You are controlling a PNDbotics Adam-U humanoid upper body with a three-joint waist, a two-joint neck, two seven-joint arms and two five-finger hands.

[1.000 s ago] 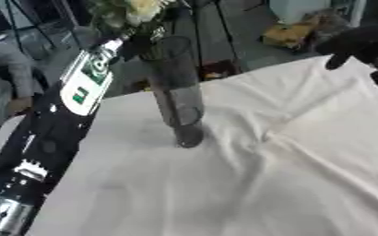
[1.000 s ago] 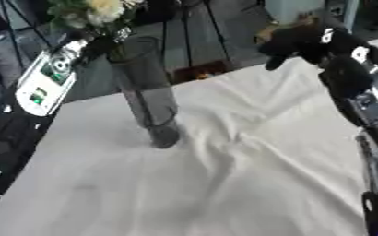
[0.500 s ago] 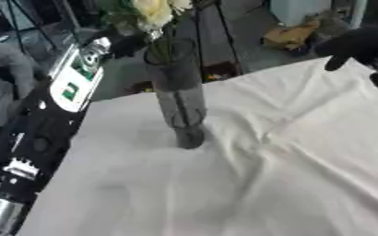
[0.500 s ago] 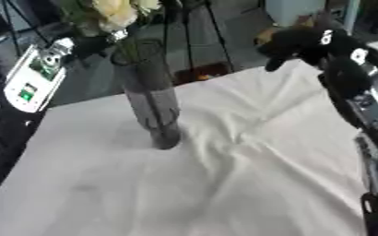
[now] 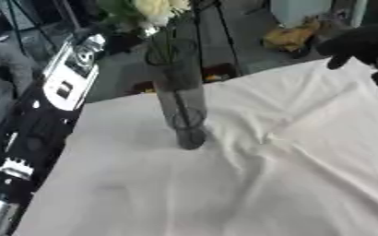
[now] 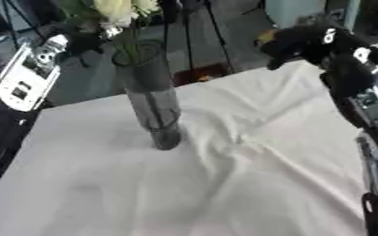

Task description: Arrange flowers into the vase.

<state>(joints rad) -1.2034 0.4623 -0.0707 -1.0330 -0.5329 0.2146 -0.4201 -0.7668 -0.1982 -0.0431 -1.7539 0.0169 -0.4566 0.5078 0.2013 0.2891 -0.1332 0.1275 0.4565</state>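
The right eye view shows the right arm almost whole, rising along the right edge with the right hand [image 6: 298, 42] at its top; the left eye view cuts that arm off and keeps only the dark hand at the upper right corner. The left eye view in turn shows more of the left arm [image 5: 43, 124] along the left edge, down to its silver parts at the bottom corner.

One vase [image 5: 179, 99], tall, dark and see-through, stands upright on the white cloth [image 5: 249, 179], toward the far left part of it. Green stems run down inside the vase, and a bunch of pale flowers [image 5: 156, 8] sits above its mouth; how many blooms there are cannot be told, at least two pale heads.

The left hand [image 6: 85, 42] is up beside the vase mouth, to its left, just under the flowers among the leaves. It is dark and partly hidden, so whether its fingers pinch the stems or are spread cannot be told. The left forearm slopes down and away from the vase toward the near left.

The right hand hangs in the air well to the right of the vase, above the right part of the cloth, fingers curled downward and holding nothing.

The cloth is creased to the right of the vase.
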